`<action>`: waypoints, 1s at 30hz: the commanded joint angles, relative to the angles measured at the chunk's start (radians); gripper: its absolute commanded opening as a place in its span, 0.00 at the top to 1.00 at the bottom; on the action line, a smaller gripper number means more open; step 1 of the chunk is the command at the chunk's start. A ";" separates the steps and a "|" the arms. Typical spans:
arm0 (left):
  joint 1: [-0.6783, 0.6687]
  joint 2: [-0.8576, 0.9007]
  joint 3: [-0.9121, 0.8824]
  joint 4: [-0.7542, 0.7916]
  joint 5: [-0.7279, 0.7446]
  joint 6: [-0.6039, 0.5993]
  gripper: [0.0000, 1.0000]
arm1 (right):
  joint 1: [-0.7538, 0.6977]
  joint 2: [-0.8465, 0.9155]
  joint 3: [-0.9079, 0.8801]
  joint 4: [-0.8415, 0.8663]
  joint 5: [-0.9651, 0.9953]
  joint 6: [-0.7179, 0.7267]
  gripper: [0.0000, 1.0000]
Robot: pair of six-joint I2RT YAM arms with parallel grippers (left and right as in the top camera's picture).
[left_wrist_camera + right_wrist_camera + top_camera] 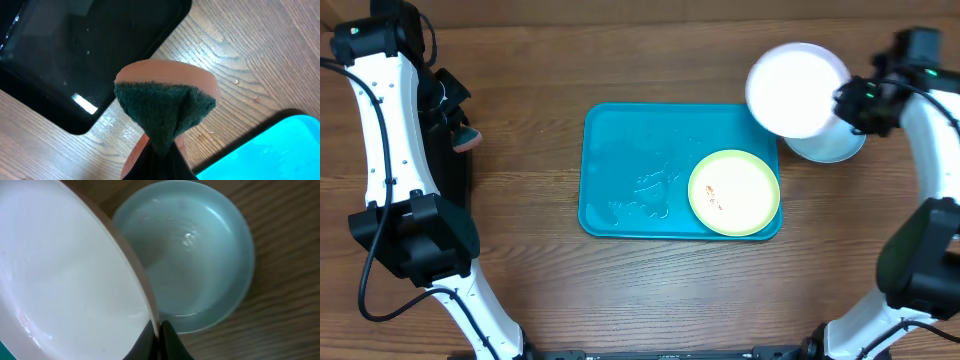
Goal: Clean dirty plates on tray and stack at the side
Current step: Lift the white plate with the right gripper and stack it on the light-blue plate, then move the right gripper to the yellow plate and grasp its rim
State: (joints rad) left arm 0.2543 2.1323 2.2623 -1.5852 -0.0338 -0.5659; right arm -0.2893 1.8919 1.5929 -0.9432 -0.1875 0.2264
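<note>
turquoise tray (620, 170): lay at the middle of the desk (520, 290), with shiny streaks on its bare left part.
yellow-green plate (734, 193): sat flat in the right end of the turquoise tray, with small red smears on its face.
pale aqua plate (200, 265): rested on the desk outside the tray, just beside its far right corner.
white plate (798, 88): was held tilted off the desk, partly over the pale aqua plate.
right gripper (159, 340): jaws were clamped on the white plate's rim.
left gripper (160, 162): jaws were pinched on a sponge (165, 107) with a green scouring face and an orange back, over the desk.
black tray (75, 50): lay at the desk's left side, near the sponge.
</note>
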 commanded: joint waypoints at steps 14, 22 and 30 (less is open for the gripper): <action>-0.059 -0.010 -0.002 0.020 0.008 0.038 0.95 | -0.131 -0.016 -0.200 0.273 -0.054 0.040 0.68; -0.059 -0.010 -0.002 0.020 0.009 0.039 0.96 | -0.096 -0.016 -0.199 0.249 -0.414 -0.085 0.44; -0.059 -0.010 -0.002 0.019 0.009 0.043 0.96 | 0.195 -0.016 -0.200 0.121 -0.156 -0.339 0.32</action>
State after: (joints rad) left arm 0.2024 2.1323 2.2623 -1.5673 -0.0330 -0.5465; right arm -0.2333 1.8919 1.3975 -0.7952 -0.5468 -0.0017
